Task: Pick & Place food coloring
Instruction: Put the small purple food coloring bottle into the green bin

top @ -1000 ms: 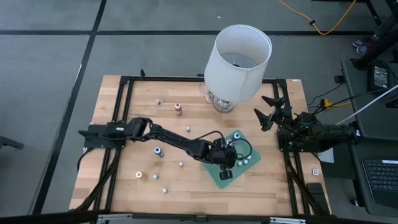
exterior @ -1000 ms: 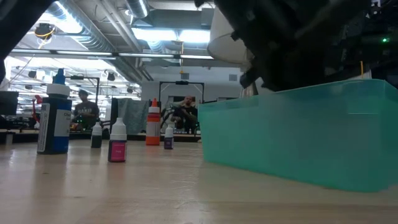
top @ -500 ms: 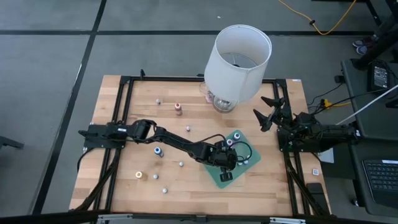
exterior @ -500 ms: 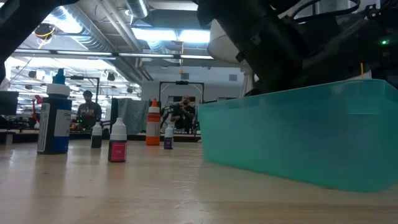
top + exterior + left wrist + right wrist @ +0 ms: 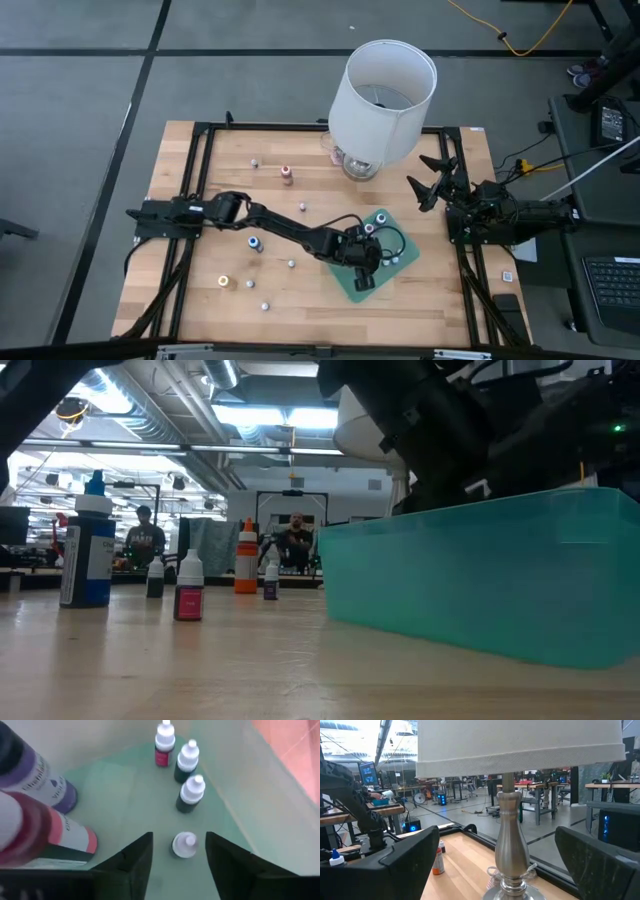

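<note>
- The left pincer (image 5: 178,855) is down inside the green tray (image 5: 345,278), which sits on the counter (image 5: 200,290) toward its right side.
- Its 2 dark fingers (image 5: 135,862) stand parted on either side of a small white-capped food coloring bottle (image 5: 184,844); the bottle stands upright on the tray floor, with a gap showing on each side, so nothing is held.
- 3 more small bottles stand in a row beyond it in the same tray: 2 dark-bodied ones (image 5: 190,794) and a red-bodied one (image 5: 164,743) nearest the corner.
- 2 larger bottles lie close to the wrist camera, a violet-labelled bottle (image 5: 35,777) and a red-labelled bottle (image 5: 47,837).
- From above, the left arm (image 5: 280,228) reaches across the counter to the tray.
- Loose bottles are spread over the wood: a blue-topped bottle (image 5: 255,243), a yellow-topped bottle (image 5: 224,282), a red-topped bottle (image 5: 287,176), and several whitish ones (image 5: 265,306).
- The low view shows a tall blue bottle (image 5: 86,550), a pink bottle (image 5: 189,591) and an orange bottle (image 5: 245,560) standing left of the tray wall.
- The right pincer (image 5: 432,180) waits at the counter's right edge, spread wide and empty, beside the white lamp (image 5: 385,95).
</note>
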Robot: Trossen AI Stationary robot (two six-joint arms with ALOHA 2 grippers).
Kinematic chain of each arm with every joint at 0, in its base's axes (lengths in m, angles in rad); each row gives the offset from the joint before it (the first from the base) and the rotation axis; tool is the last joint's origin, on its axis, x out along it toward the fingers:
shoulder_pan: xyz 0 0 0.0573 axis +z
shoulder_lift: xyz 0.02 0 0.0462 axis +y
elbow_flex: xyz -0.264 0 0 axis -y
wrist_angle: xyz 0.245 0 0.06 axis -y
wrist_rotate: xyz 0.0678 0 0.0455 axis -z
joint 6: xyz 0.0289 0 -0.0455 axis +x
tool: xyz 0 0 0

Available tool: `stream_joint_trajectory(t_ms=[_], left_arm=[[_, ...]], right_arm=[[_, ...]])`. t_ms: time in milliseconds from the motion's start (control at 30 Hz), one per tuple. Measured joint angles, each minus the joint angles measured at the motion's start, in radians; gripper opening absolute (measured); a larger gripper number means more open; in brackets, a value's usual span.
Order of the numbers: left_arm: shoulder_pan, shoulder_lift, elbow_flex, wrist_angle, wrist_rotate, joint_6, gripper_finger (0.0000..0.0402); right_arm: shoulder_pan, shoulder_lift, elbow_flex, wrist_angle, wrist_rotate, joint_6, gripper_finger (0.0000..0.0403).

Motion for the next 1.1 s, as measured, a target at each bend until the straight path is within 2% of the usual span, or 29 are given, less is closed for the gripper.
stream_joint_trajectory(t_ms=[133,333,667,1100], left_arm=[[0.002,-0.024,0.000,-0.024,-0.001,-0.008,0.0214],[0.002,-0.078,0.000,-0.129,-0.092,-0.013,0.0239],[0.006,-0.165,0.000,-0.297,-0.207,-0.032,0.0235],[0.031,-0.240,0.000,-0.472,-0.326,-0.149,0.0232]], right_arm=[[0.000,0.000,0.000,0.000,0.000,0.000,0.0397],[0.000,0.000,0.000,-0.001,0.000,0.000,0.0397],[0.000,0.000,0.000,-0.008,0.000,0.000,0.0397],[0.000,0.000,0.000,-0.008,0.000,0.000,0.0397]])
